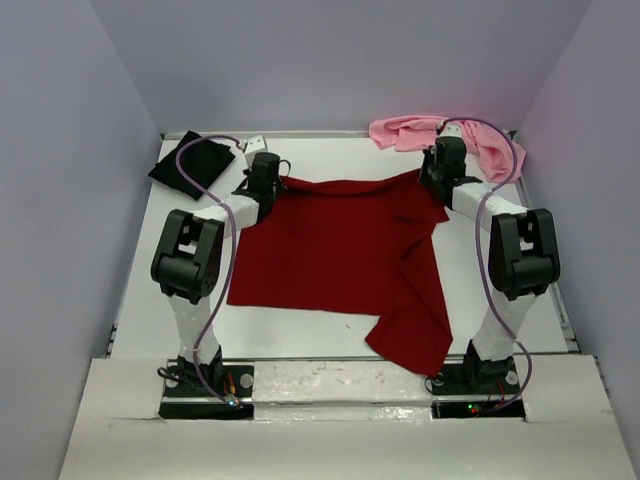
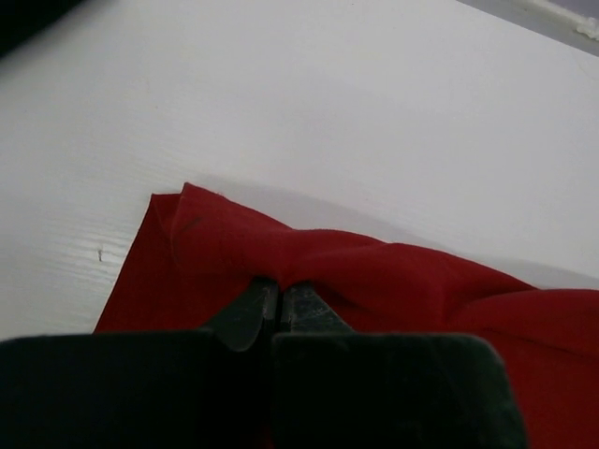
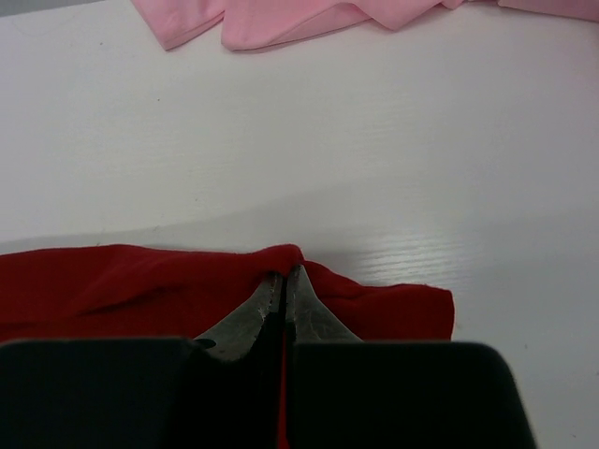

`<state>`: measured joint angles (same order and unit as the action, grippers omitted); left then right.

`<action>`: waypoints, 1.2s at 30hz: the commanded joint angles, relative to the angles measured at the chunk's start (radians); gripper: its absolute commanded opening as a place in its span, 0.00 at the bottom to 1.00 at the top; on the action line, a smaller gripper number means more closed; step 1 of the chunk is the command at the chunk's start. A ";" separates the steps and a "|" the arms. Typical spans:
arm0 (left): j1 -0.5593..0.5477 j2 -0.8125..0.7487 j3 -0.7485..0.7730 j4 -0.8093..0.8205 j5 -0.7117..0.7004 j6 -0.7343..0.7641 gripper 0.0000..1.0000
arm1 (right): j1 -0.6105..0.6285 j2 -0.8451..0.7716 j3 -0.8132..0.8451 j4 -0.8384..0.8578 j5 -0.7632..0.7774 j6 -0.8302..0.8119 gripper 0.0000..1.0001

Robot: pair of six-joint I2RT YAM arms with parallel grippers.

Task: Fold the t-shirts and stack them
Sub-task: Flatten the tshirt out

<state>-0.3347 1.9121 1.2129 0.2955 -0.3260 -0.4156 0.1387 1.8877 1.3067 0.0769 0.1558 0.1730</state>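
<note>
Toward 12 o'clock, my left end effector (image 2: pixel 278 292) and right end effector (image 3: pixel 284 279) clamp the dark red t-shirt (image 1: pixel 330 250); its body lies toward 6 o'clock.

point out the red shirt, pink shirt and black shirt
red shirt (image 1: pixel 330 245), top view, middle of the spread cloth
pink shirt (image 1: pixel 405 132), top view, bunched left part
black shirt (image 1: pixel 192 163), top view, its centre

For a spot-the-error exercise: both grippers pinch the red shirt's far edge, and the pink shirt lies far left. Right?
No: the pink shirt lies far right, as the top view shows. The rest holds.
</note>
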 commanded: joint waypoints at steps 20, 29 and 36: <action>0.056 0.119 0.229 -0.038 -0.047 0.028 0.00 | 0.002 -0.005 0.010 0.061 -0.053 0.039 0.00; 0.059 0.100 0.215 -0.036 -0.050 0.038 0.00 | 0.002 -0.056 0.026 -0.011 -0.133 0.040 0.00; 0.059 0.062 0.179 -0.042 -0.021 0.031 0.00 | 0.002 -0.068 0.062 -0.113 -0.223 0.071 0.00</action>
<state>-0.2810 2.0434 1.4010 0.2409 -0.3382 -0.3931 0.1387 1.8702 1.3159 0.0132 -0.0040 0.2211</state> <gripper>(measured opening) 0.030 0.023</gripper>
